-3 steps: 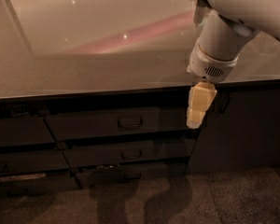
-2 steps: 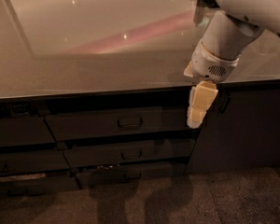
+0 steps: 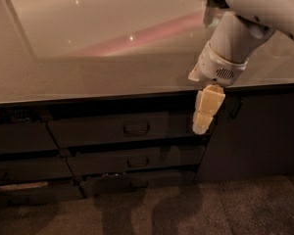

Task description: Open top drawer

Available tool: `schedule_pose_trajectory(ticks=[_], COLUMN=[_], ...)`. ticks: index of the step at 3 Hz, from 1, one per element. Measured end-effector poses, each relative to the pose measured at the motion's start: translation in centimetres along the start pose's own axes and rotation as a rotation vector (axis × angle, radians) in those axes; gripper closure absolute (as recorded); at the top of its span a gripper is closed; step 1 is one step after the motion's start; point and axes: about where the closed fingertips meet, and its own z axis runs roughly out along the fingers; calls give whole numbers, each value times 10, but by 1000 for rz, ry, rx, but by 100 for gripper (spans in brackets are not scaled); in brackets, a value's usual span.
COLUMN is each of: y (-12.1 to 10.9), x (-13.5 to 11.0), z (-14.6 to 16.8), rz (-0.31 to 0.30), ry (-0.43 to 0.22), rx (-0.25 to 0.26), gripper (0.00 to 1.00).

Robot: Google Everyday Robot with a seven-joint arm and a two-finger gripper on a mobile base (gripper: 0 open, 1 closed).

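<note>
The top drawer (image 3: 98, 130) is a wide dark grey front just under the counter edge, with a small loop handle (image 3: 136, 128) at its centre. It looks closed. My gripper (image 3: 202, 127) hangs downward from the white arm (image 3: 230, 48), just in front of the drawer's right end. It sits to the right of the handle, about level with it, and does not touch it. I see only cream finger segments (image 3: 208, 105) from the side.
A glossy countertop (image 3: 112, 48) runs above the drawers. Two slimmer drawer fronts (image 3: 132, 161) stack below the top one. More drawers (image 3: 19, 141) are at the left. A tall dark cabinet door (image 3: 255, 136) with an upright handle (image 3: 234, 106) is at the right. Speckled floor (image 3: 210, 209) lies below.
The arm's wrist has tilted slightly. The gripper stays at almost the same spot by the drawer's right end. The drawer has not moved.
</note>
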Motion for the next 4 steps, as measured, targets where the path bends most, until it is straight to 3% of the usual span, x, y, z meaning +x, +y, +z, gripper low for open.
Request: schedule_pose_trajectory(ticks=[3, 4], y=[-3, -2], x=[8, 8], z=[87, 89], rz=[11, 5], ry=[44, 53], rx=[-152, -140], gripper=[0, 0])
